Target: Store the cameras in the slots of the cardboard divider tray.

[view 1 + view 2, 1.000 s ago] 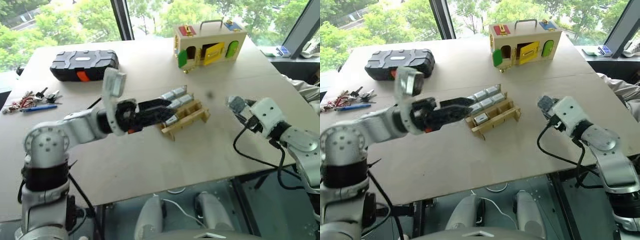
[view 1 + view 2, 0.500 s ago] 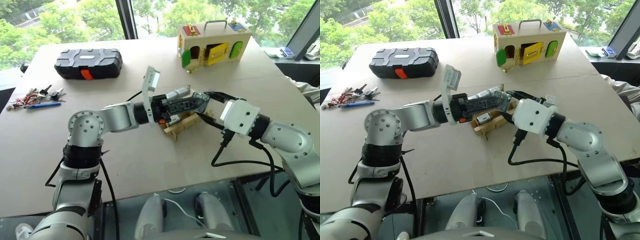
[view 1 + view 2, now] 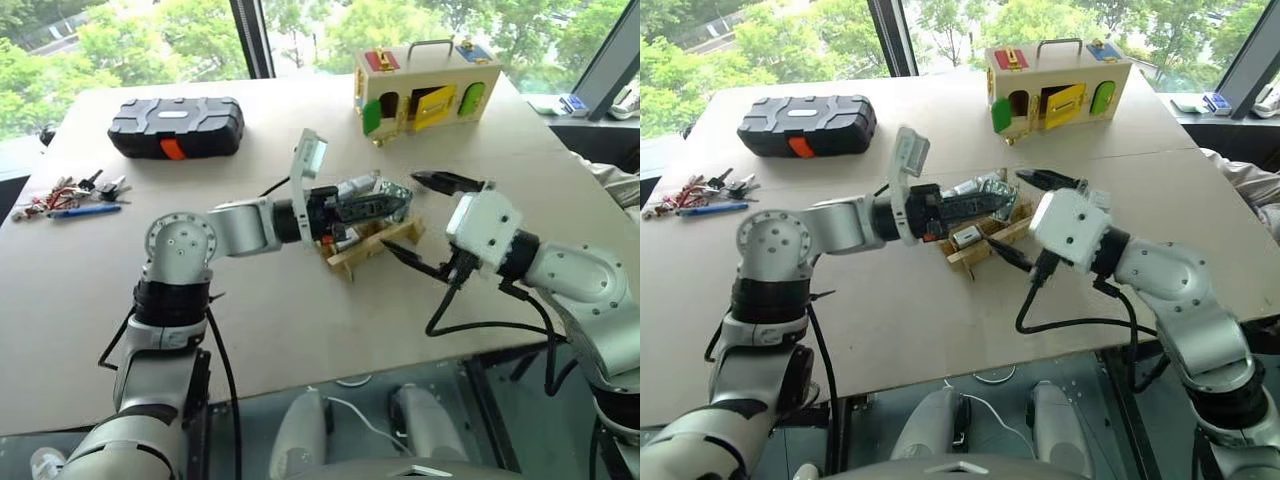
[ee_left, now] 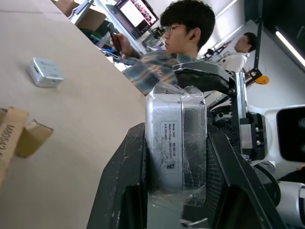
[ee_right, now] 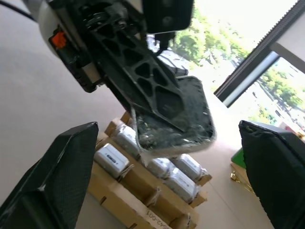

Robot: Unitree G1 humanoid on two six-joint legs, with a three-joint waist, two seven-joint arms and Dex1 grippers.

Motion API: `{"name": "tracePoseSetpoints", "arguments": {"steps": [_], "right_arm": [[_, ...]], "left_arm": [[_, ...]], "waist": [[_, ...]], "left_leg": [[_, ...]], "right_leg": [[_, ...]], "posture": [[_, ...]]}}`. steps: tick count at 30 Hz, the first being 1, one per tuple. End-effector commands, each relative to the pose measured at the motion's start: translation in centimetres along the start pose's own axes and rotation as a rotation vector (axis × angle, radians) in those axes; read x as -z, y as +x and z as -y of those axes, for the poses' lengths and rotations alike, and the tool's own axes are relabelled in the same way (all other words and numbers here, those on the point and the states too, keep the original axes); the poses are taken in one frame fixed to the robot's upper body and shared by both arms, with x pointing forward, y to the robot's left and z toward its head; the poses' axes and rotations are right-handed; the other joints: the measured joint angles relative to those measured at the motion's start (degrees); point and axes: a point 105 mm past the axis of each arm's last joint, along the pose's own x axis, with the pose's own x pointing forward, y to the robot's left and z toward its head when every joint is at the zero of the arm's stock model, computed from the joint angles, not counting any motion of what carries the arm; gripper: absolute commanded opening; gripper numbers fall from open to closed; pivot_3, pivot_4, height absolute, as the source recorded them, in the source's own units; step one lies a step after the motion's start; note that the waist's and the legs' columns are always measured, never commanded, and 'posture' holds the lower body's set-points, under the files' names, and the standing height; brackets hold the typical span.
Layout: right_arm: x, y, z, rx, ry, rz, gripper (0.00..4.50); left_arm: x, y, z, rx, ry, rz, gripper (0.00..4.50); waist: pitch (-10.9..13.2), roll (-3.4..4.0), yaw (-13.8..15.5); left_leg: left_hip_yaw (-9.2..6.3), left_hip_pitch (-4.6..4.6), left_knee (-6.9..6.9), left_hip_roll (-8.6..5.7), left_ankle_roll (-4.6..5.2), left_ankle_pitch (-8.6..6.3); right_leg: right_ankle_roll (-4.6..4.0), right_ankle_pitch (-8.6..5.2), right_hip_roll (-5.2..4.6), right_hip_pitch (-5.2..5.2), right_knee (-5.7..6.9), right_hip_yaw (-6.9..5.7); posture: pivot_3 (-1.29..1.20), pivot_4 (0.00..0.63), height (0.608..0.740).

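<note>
Left hand [image 3: 385,203] pinches one camera [image 4: 175,143], plastic-wrapped, between its two black fingers, held level above the cardboard divider tray [image 3: 375,245]. Right hand [image 3: 428,222] faces it from the other side, fingers spread wide, one above and one below, not touching the camera. Tray sits mid-worktop [image 3: 300,330]; several wrapped cameras already lie in its slots [image 5: 112,160]. Another camera [image 4: 45,72] lies loose on the worktop, apart from the tray. Black case [image 3: 177,127], wooden box [image 3: 425,85] and keys [image 3: 70,192] stand well apart.
</note>
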Motion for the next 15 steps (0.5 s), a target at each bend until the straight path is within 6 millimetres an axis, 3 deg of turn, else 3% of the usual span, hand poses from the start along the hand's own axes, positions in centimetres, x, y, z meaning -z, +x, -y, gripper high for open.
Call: {"name": "tracePoseSetpoints", "arguments": {"steps": [1, 4, 7, 11, 15], "right_arm": [[2.4, -3.4, 2.2, 0.051, -0.001, -0.089, 4.50], [4.1, -6.7, 2.7, -0.041, 0.078, -0.137, 4.50], [4.5, -8.4, 3.9, -0.071, 0.088, -0.142, 4.50], [4.6, -9.5, 4.8, -0.083, 0.131, -0.114, 4.50], [4.5, -9.1, 4.7, -0.096, 0.121, -0.106, 4.50]], "left_arm": [[-2.0, 0.3, -0.3, -0.089, 0.190, 0.017, 0.84], [-2.9, 1.5, -1.6, -0.214, 0.374, -0.005, 0.84], [-2.0, 2.4, -2.5, -0.214, 0.374, -0.171, 0.84], [-2.3, 3.2, -3.7, -0.207, 0.428, -0.250, 0.84], [-1.9, 3.5, -5.4, -0.233, 0.472, -0.347, 0.84]], "waist": [[0.0, 0.00, 0.3], [0.0, 0.01, 0.8], [0.0, 0.00, 0.8], [0.0, 0.00, 0.1], [0.0, 0.01, -0.6]], "left_leg": [[0.00, -0.02, 0.00, -0.03, 0.00, 0.00], [0.07, -0.03, -0.01, -0.13, 0.01, 0.00], [0.08, -0.02, 0.00, -0.17, 0.01, -0.01], [0.02, 0.02, -0.01, -0.13, 0.02, 0.00], [-0.03, 0.00, -0.04, -0.09, 0.02, 0.00]], "right_leg": [[0.00, 0.00, -0.01, 0.01, -0.04, 0.00], [0.00, 0.00, -0.05, 0.02, -0.10, 0.14], [0.01, 0.00, -0.04, 0.02, -0.10, 0.23], [0.22, -0.13, 0.07, 0.01, -0.04, 0.24], [0.21, -0.14, 0.13, 0.00, -0.03, 0.24]], "posture": [[0.00, 0.150, 0.740], [0.00, 0.150, 0.740], [0.00, 0.150, 0.740], [0.00, 0.150, 0.740], [0.00, 0.150, 0.740]]}}
